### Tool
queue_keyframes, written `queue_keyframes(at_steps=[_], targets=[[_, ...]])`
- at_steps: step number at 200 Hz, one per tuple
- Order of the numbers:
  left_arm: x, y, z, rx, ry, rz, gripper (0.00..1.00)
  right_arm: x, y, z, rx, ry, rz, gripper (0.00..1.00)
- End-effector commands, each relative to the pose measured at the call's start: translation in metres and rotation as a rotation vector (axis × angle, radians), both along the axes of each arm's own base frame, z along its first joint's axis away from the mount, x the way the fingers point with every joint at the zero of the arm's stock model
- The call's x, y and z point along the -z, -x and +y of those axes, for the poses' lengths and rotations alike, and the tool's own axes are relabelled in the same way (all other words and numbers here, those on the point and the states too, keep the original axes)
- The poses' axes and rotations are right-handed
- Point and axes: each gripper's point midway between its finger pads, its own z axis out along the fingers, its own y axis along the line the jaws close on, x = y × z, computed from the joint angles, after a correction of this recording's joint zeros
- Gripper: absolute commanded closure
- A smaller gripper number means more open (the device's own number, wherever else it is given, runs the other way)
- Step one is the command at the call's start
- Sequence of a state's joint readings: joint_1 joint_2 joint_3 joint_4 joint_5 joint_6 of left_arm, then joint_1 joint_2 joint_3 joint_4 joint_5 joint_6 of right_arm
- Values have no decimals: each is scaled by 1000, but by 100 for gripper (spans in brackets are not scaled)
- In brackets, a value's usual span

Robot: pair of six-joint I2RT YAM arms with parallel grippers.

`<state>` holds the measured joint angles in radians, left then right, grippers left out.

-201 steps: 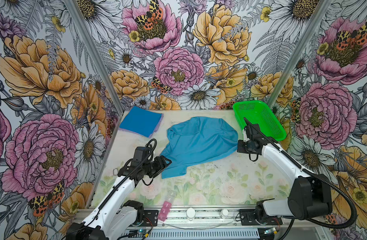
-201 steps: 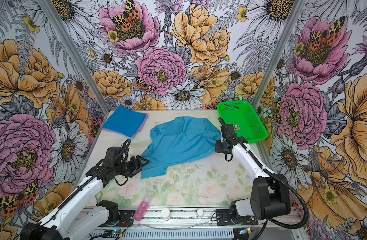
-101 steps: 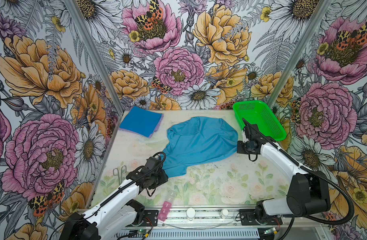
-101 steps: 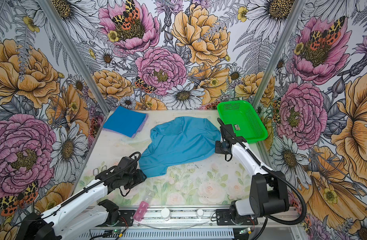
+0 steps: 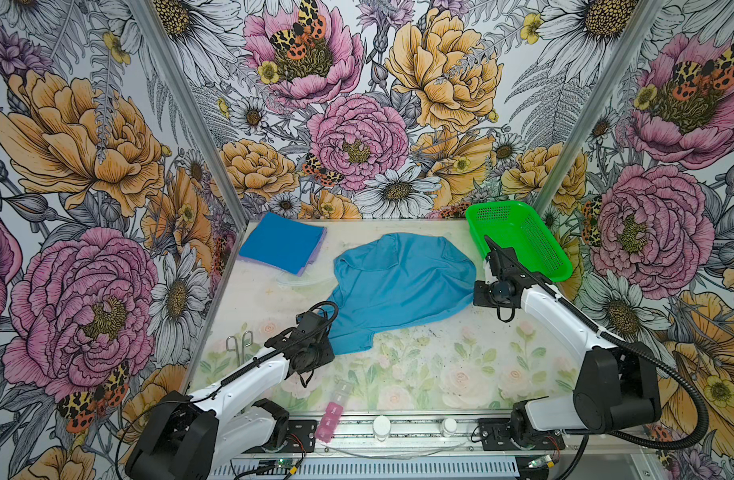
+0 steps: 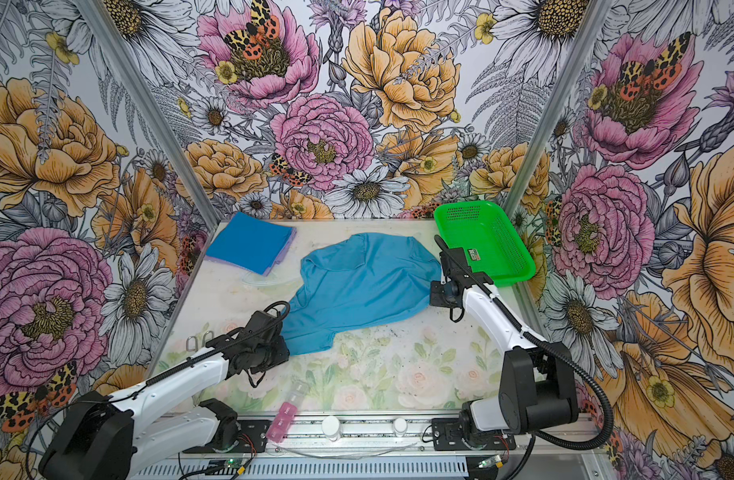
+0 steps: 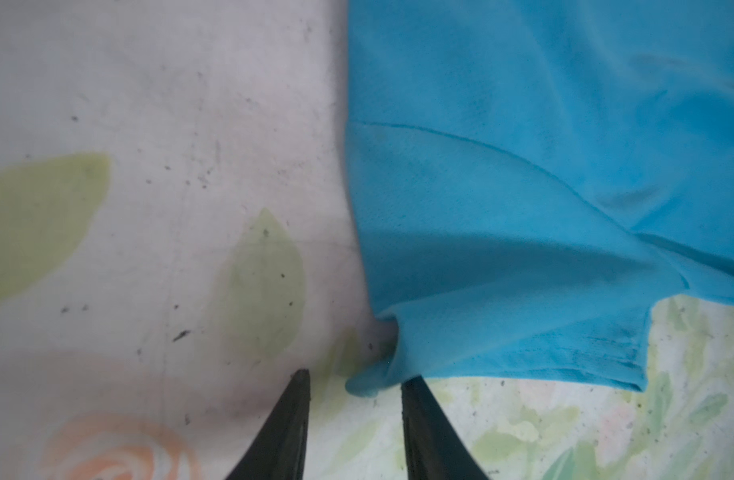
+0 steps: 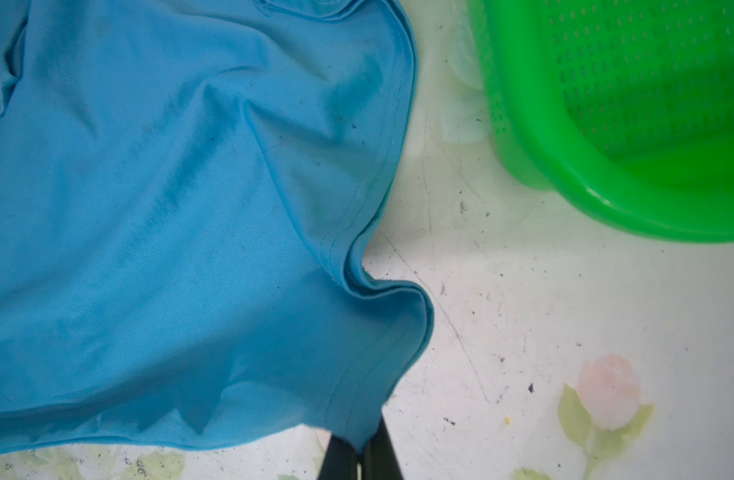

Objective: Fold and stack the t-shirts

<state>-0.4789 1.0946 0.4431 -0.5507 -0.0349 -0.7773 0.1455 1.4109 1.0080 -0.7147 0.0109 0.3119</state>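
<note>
White tubular links are carried by the left arm [image 5: 249, 374] and the right arm [image 5: 558, 309], joined by bulky black joint housings. Thin black cables are routed along both. A thick corrugated black hose [image 5: 704, 415] is looped at the right base. The left gripper [image 7: 353, 395] is fitted with black, tapering fingers [image 7: 288, 428].

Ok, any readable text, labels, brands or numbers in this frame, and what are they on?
No text can be read.
A small sticker on the right arm: too small to read.
The teal t-shirt, folded stack, green basket: no print visible.
</note>
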Motion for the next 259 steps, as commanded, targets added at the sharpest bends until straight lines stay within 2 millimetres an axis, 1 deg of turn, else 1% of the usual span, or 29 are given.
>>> queue_keyframes(at_steps=[1, 11, 20, 35, 45, 65, 80, 93, 95, 112, 136, 154, 167, 182, 193, 202, 213, 221, 230, 241, 252, 259], targets=[[8, -4, 5, 5, -32, 1, 67, -11, -12, 5, -21, 6, -37, 100], [10, -5, 5, 11, -36, 9, 70, -11, -12, 6, -22, 3, -36, 100], [11, -6, 3, 18, -33, 13, 76, -11, -12, 5, -21, 4, -38, 100], [12, -6, 1, 25, -30, 22, 92, -11, -12, 5, -21, 5, -38, 100], [11, -6, 0, 29, -26, 23, 100, -11, -12, 5, -23, 6, -37, 100], [2, -10, -6, 42, 6, 3, 100, -13, -13, 6, -29, 2, -41, 100], [-16, -15, -13, 58, 36, -31, 100, -17, -14, 11, -52, -20, -51, 100], [-39, -23, -19, 74, 65, -76, 100, -26, -16, 19, -88, -50, -71, 100], [-41, -23, -19, 77, 68, -75, 100, -27, -17, 20, -91, -55, -74, 100], [-73, -32, -30, 116, 121, -131, 100, -40, -19, 28, -137, -82, -105, 100], [-128, -48, -49, 195, 258, -234, 100, -59, -24, 39, -188, -128, -150, 100], [-175, -62, -50, 221, 312, -340, 100, -77, -28, 44, -205, -149, -192, 100], [-212, -74, -42, 215, 330, -438, 100, -93, -31, 44, -204, -148, -233, 100], [-255, -87, -27, 195, 341, -545, 100, -113, -34, 42, -203, -144, -287, 100], [-282, -94, -17, 184, 339, -612, 100, -127, -34, 41, -206, -142, -319, 100], [-300, -98, -9, 178, 334, -658, 100, -138, -33, 41, -210, -143, -340, 100], [-319, -102, 0, 169, 331, -702, 100, -151, -30, 41, -221, -147, -356, 100], [-328, -104, 6, 161, 328, -725, 100, -156, -26, 43, -237, -156, -361, 100], [-343, -105, 13, 154, 331, -761, 100, -164, -23, 44, -249, -163, -371, 100], [-357, -105, 21, 146, 330, -794, 100, -172, -17, 47, -272, -175, -388, 100], [-366, -105, 29, 137, 329, -815, 100, -178, -10, 50, -293, -188, -398, 100], [-369, -105, 33, 132, 331, -823, 100, -178, -6, 51, -304, -198, -395, 100]])
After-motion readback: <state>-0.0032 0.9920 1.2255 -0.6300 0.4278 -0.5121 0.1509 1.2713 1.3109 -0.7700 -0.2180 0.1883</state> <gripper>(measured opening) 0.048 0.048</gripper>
